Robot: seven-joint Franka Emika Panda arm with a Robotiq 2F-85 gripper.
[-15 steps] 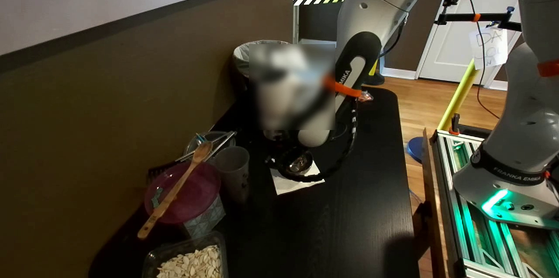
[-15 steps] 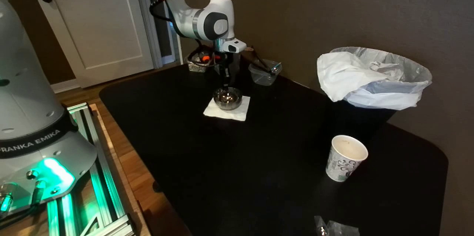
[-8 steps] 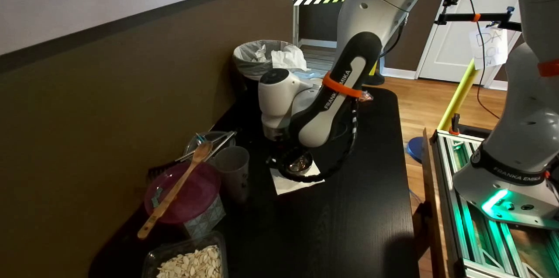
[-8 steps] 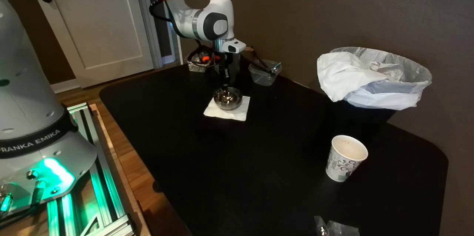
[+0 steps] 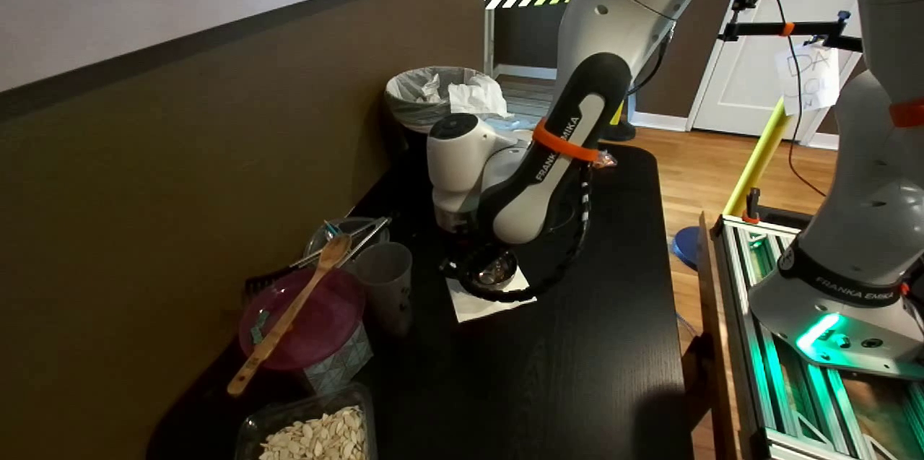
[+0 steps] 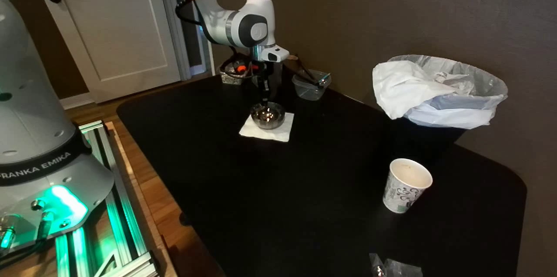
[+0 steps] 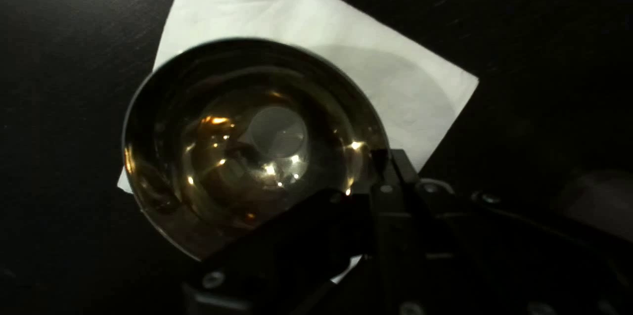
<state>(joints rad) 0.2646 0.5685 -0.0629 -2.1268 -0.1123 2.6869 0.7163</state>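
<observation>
Pinching the rim of a polished metal bowl (image 7: 217, 152), the claw (image 7: 392, 161) is drawn narrow, straddling the thin wall inside and out. The bowl sits at the claw's tips, to one side, on a white napkin (image 7: 237, 3) beneath. By its look it should prove light, stiff and hardly fragile, yet slick and apt to swivel; the rim is the best hold. A paper cup (image 6: 407, 185) stands well apart from the claw.
</observation>
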